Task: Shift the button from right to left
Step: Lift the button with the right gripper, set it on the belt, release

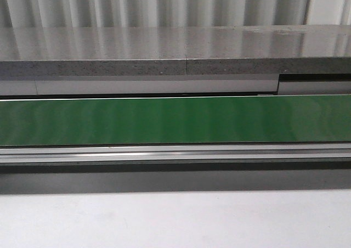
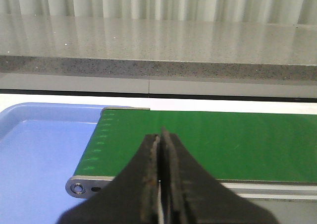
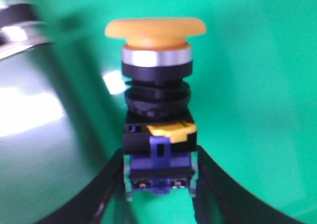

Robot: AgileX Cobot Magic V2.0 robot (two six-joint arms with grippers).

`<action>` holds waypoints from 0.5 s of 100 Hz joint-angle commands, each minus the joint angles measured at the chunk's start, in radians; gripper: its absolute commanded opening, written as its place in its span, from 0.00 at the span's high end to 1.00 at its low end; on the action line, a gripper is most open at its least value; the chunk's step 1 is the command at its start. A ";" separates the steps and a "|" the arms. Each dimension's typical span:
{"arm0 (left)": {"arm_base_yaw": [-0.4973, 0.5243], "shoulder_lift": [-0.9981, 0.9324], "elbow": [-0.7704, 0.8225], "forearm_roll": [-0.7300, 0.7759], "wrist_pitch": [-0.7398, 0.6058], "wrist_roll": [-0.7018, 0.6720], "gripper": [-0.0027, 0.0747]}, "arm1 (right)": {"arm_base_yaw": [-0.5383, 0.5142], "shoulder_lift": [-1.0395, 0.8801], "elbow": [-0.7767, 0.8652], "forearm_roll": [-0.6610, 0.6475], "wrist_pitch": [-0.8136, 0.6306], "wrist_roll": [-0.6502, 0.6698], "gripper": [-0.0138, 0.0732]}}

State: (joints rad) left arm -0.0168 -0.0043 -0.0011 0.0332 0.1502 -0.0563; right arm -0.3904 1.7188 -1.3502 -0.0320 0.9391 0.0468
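The button [image 3: 156, 100], with a round yellow cap, a black collar and a blue body, shows only in the right wrist view, over the green belt [image 3: 257, 110]. My right gripper [image 3: 159, 169] is shut on its blue body, one black finger pressed against each side, the cap pointing away from the wrist. My left gripper [image 2: 161, 135] is shut and empty, its fingertips together above the left end of the green belt [image 2: 223, 144]. Neither gripper nor the button shows in the front view.
A blue tray [image 2: 39, 154] lies beside the belt's left end roller [image 2: 78, 188]. The green conveyor belt [image 1: 175, 120] runs across the front view, with a metal rail [image 1: 175, 153] before it and a grey stone ledge [image 1: 175, 50] behind. A shiny metal part [image 3: 20, 26] is at one edge.
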 commanded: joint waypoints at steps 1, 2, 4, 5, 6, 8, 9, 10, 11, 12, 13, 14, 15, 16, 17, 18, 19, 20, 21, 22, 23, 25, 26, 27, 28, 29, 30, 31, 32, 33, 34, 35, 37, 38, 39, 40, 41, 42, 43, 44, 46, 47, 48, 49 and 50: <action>0.000 -0.036 0.025 -0.006 -0.076 -0.001 0.99 | 0.051 -0.095 -0.027 0.010 0.019 -0.008 0.65; 0.000 -0.036 0.025 -0.006 -0.076 -0.001 0.99 | 0.061 -0.101 -0.027 0.010 0.023 -0.008 0.65; 0.000 -0.036 0.025 -0.006 -0.076 -0.001 0.99 | 0.071 -0.107 -0.027 0.010 0.035 -0.008 0.65; 0.000 -0.036 0.025 -0.006 -0.076 -0.001 0.99 | 0.081 -0.111 -0.027 0.010 0.039 -0.008 0.65; 0.000 -0.036 0.025 -0.006 -0.076 -0.001 0.99 | 0.086 -0.112 -0.027 0.010 0.048 -0.008 0.65; 0.000 -0.036 0.025 -0.006 -0.076 -0.001 0.99 | 0.100 -0.116 -0.027 0.010 0.063 -0.008 0.65; 0.000 -0.036 0.025 -0.006 -0.076 -0.001 0.99 | 0.110 -0.118 -0.027 0.010 0.067 -0.008 0.65; 0.000 -0.036 0.025 -0.006 -0.076 -0.001 0.99 | 0.114 -0.118 -0.027 0.010 0.075 -0.008 0.65; 0.000 -0.036 0.025 -0.006 -0.076 -0.001 0.99 | 0.119 -0.118 -0.027 0.010 0.078 -0.008 0.65; 0.000 -0.036 0.025 -0.006 -0.076 -0.001 0.99 | 0.128 -0.118 -0.027 0.010 0.082 -0.008 0.65; 0.000 -0.036 0.025 -0.006 -0.076 -0.001 0.99 | 0.133 -0.118 -0.027 0.010 0.088 -0.008 0.65; 0.000 -0.036 0.025 -0.006 -0.076 -0.001 0.99 | 0.142 -0.118 -0.026 0.010 0.091 -0.009 0.65; 0.000 -0.036 0.025 -0.006 -0.076 -0.001 0.99 | 0.146 -0.117 -0.026 0.010 0.095 -0.009 0.65; 0.000 -0.036 0.025 -0.006 -0.076 -0.001 0.99 | 0.153 -0.115 -0.023 0.010 0.098 -0.009 0.65; 0.000 -0.036 0.025 -0.006 -0.076 -0.001 0.99 | 0.157 -0.115 -0.023 0.010 0.100 -0.009 0.65; 0.000 -0.036 0.025 -0.006 -0.076 -0.001 0.99 | 0.160 -0.115 -0.021 0.010 0.103 -0.009 0.65; 0.000 -0.036 0.025 -0.006 -0.076 -0.001 0.99 | 0.167 -0.115 -0.018 0.010 0.105 -0.009 0.65; 0.000 -0.036 0.025 -0.006 -0.076 -0.001 0.99 | 0.170 -0.114 -0.017 0.010 0.107 -0.009 0.65; 0.000 -0.036 0.025 -0.006 -0.076 -0.001 0.99 | 0.176 -0.112 -0.013 0.011 0.107 -0.009 0.65; 0.000 -0.036 0.025 -0.006 -0.076 -0.001 0.99 | 0.179 -0.112 -0.010 0.011 0.108 -0.009 0.65; 0.000 -0.036 0.025 -0.006 -0.076 -0.001 0.99 | 0.185 -0.112 -0.006 0.012 0.109 -0.009 0.65; 0.000 -0.036 0.025 -0.006 -0.076 -0.001 0.99 | 0.191 -0.112 -0.001 0.013 0.109 -0.009 0.65; 0.000 -0.036 0.025 -0.006 -0.076 -0.001 0.99 | 0.196 -0.111 0.005 0.013 0.109 -0.009 0.65; 0.000 -0.036 0.025 -0.006 -0.076 -0.001 0.99 | 0.199 -0.111 0.008 0.013 0.109 -0.009 0.65; 0.000 -0.036 0.025 -0.006 -0.076 -0.001 0.99 | 0.203 -0.111 0.013 0.013 0.109 -0.009 0.65; 0.000 -0.036 0.025 -0.006 -0.076 -0.001 0.99 | 0.206 -0.111 0.016 0.013 0.106 -0.010 0.65; 0.000 -0.036 0.025 -0.006 -0.076 -0.001 0.99 | 0.211 -0.110 0.023 0.013 0.105 -0.010 0.65; 0.000 -0.036 0.025 -0.006 -0.076 -0.001 0.99 | 0.213 -0.110 0.026 0.013 0.102 -0.012 0.65; 0.000 -0.036 0.025 -0.006 -0.076 -0.001 0.99 | 0.215 -0.110 0.029 0.013 0.100 -0.012 0.65; 0.000 -0.036 0.025 -0.006 -0.076 -0.001 0.99 | 0.219 -0.110 0.035 0.013 0.098 -0.013 0.65; 0.000 -0.036 0.025 -0.006 -0.076 -0.001 0.99 | 0.221 -0.109 0.038 0.013 0.095 -0.014 0.65; 0.000 -0.036 0.025 -0.006 -0.076 -0.001 0.99 | 0.225 -0.108 0.045 0.013 0.094 -0.014 0.65; 0.000 -0.036 0.025 -0.006 -0.076 -0.001 0.99 | 0.230 -0.106 0.053 0.013 0.089 -0.016 0.65; 0.000 -0.036 0.025 -0.006 -0.076 -0.001 0.99 | 0.231 -0.105 0.055 0.013 0.087 -0.017 0.65; 0.000 -0.036 0.025 -0.006 -0.076 -0.001 0.99 | 0.232 -0.105 0.058 0.013 0.086 -0.017 0.65; 0.000 -0.036 0.025 -0.006 -0.076 -0.001 0.99 | 0.234 -0.102 0.062 0.013 0.086 -0.019 0.65; 0.000 -0.036 0.025 -0.006 -0.076 -0.001 0.99 | 0.235 -0.101 0.064 0.013 0.086 -0.020 0.65; 0.000 -0.036 0.025 -0.006 -0.076 -0.001 0.99 | 0.236 -0.099 0.067 0.013 0.086 -0.021 0.65; 0.000 -0.036 0.025 -0.006 -0.076 -0.001 0.99 | 0.236 -0.098 0.068 0.013 0.086 -0.022 0.65; 0.000 -0.036 0.025 -0.006 -0.076 -0.001 0.99 | 0.237 -0.096 0.071 0.013 0.086 -0.022 0.65; 0.000 -0.036 0.025 -0.006 -0.076 -0.001 0.99 | 0.237 -0.092 0.073 0.013 0.086 -0.022 0.65; 0.000 -0.036 0.025 -0.006 -0.076 -0.001 0.99 | 0.237 -0.089 0.075 0.013 0.085 -0.022 0.65; 0.000 -0.036 0.025 -0.006 -0.076 -0.001 0.99 | 0.237 -0.087 0.075 0.013 0.085 -0.022 0.65; 0.000 -0.036 0.025 -0.006 -0.076 -0.001 0.99 | 0.237 -0.083 0.075 0.014 0.085 -0.022 0.65; 0.000 -0.036 0.025 -0.006 -0.076 -0.001 0.99 | 0.237 -0.081 0.075 0.015 0.087 -0.022 0.65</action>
State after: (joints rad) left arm -0.0168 -0.0043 -0.0011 0.0332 0.1502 -0.0563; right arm -0.1539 1.6592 -1.2617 -0.0129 1.0482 0.0409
